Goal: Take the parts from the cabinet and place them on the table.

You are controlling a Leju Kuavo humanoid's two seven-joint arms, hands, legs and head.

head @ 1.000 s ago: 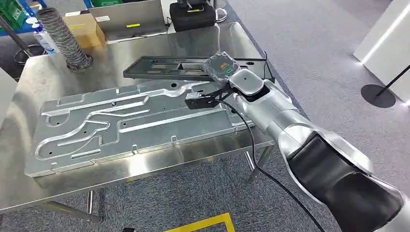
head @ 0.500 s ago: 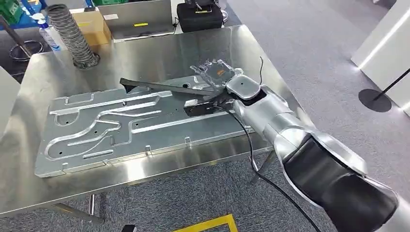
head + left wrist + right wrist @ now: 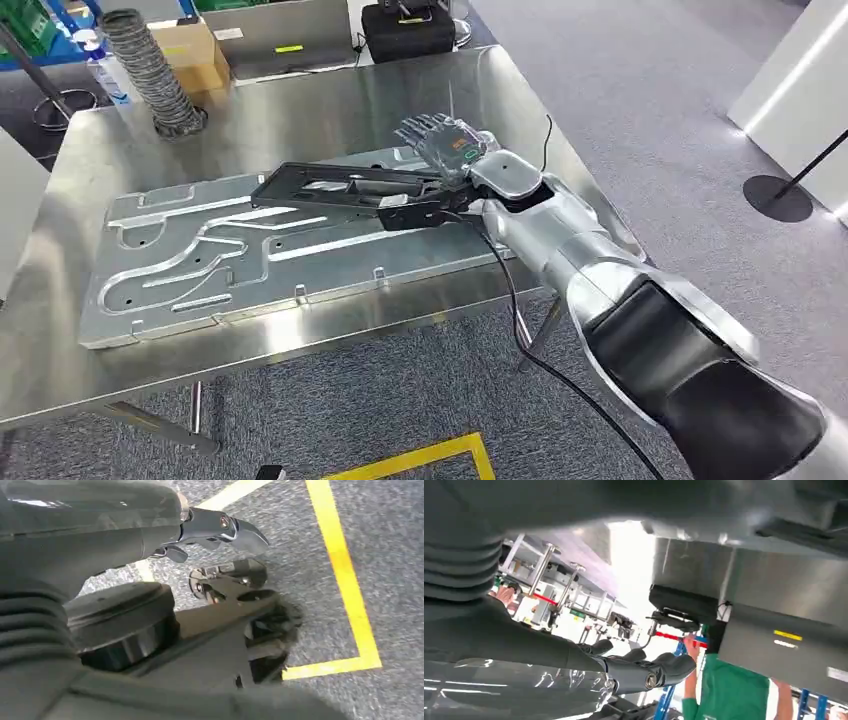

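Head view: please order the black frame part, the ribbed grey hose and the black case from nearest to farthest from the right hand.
From the right hand:
1. Black frame part, just beside it on the metal plate.
2. Black case, at the table's far edge.
3. Ribbed grey hose, far left corner.

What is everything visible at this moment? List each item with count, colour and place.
Table: one, shiny steel, centre of the head view.
Metal plate: one, silver with grooves, lying flat on the table.
Black frame: one, black, over the plate's far edge, at the right hand.
Hose: one, grey ribbed, standing at the table's far left corner.
Cardboard box: one, brown, behind the hose.
Black case: one, beyond the table's far edge.
Floor tape: yellow lines on grey carpet.
Person: one, green top, beyond the table in the right wrist view.
Right hand: fingers spread at the frame's end.
Left hand: hanging over the floor.
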